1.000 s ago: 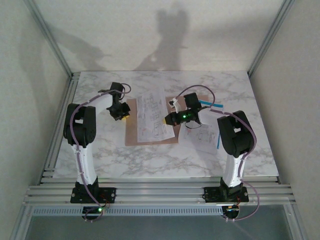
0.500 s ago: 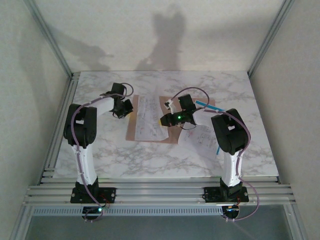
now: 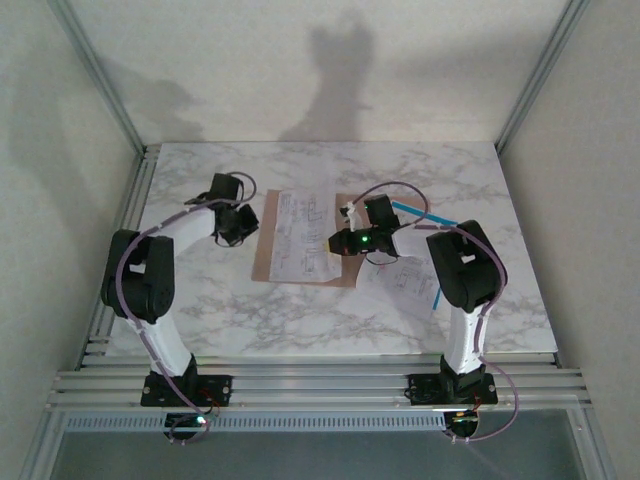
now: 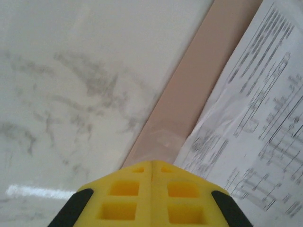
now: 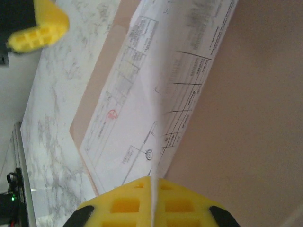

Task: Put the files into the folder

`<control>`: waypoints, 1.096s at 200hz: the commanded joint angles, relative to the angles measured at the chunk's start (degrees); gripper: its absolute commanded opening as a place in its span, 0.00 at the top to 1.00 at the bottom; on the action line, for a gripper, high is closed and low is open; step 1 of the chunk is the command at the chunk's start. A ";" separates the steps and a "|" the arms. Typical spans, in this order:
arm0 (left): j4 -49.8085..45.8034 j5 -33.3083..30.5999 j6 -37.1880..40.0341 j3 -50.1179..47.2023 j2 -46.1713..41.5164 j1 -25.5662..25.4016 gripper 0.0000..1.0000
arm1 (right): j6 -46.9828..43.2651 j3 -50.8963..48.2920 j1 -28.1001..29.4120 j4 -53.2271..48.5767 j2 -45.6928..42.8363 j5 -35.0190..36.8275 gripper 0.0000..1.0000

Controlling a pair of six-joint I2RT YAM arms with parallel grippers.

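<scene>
The pinkish-tan folder point(image 3: 263, 250) lies open and flat on the marble table. One of the files, a printed white sheet point(image 3: 300, 235), rests on it. My right gripper point(image 3: 334, 243) is shut on this sheet's right edge; in the right wrist view the paper point(image 5: 142, 104) runs up between the yellow fingertips point(image 5: 123, 203) over the folder point(image 5: 246, 118). My left gripper point(image 3: 244, 230) is shut at the folder's left edge. Its pads point(image 4: 118, 194) meet with nothing visible between them, above the folder's strip point(image 4: 189, 94) and the sheet point(image 4: 265, 109). Another file point(image 3: 405, 275) with a blue strip point(image 3: 437, 285) lies under the right arm.
A second blue-edged strip point(image 3: 420, 212) lies at the back right. Marble table point(image 4: 71, 71) stretches left of the folder. Aluminium rails point(image 3: 300, 385) run along the near edge, and white walls close in the back and sides. The left gripper point(image 5: 38, 30) shows beyond the sheet.
The left gripper has closed and its arm has swung left, its elbow now further out. The right gripper, still gripping the sheet, has lowered it slightly over the folder.
</scene>
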 commanded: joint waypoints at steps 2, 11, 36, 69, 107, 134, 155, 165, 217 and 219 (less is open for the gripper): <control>1.91 2.90 -1.52 -4.94 -1.35 0.03 0.97 | 4.20 -1.82 -0.16 3.76 -1.34 1.55 1.00; 2.75 3.49 -1.81 -6.38 -1.82 -0.07 0.97 | 5.18 -2.34 -0.08 4.38 -1.18 1.79 1.00; 3.96 4.16 -2.05 -9.39 -3.12 -0.59 0.97 | 7.67 -3.48 -0.16 4.67 -1.30 3.59 1.00; 5.90 5.02 -3.39 -13.45 -4.88 -1.34 0.97 | 11.84 -3.29 -0.07 1.58 -1.62 7.27 0.99; 7.63 6.22 -5.28 -17.32 -7.08 -2.34 0.98 | 15.34 -3.90 1.21 1.88 -3.81 10.83 1.00; 8.77 6.95 -6.65 -19.75 -8.73 -2.99 0.98 | 17.21 -3.76 1.80 3.50 -4.42 11.42 1.00; 8.22 5.99 -6.40 -20.15 -9.68 -3.00 0.98 | 14.46 -1.79 2.45 1.31 -3.40 9.11 1.00; 7.69 5.53 -5.97 -19.69 -9.55 -3.04 0.98 | 12.57 -1.35 2.57 0.34 -3.03 7.32 1.00; 6.23 4.32 -4.58 -17.08 -8.41 -2.71 0.98 | 3.62 0.35 2.54 -5.96 -1.59 0.22 1.00; 6.23 4.37 -4.56 -17.00 -8.44 -2.70 0.98 | 3.59 0.46 2.56 -6.07 -1.50 0.20 1.00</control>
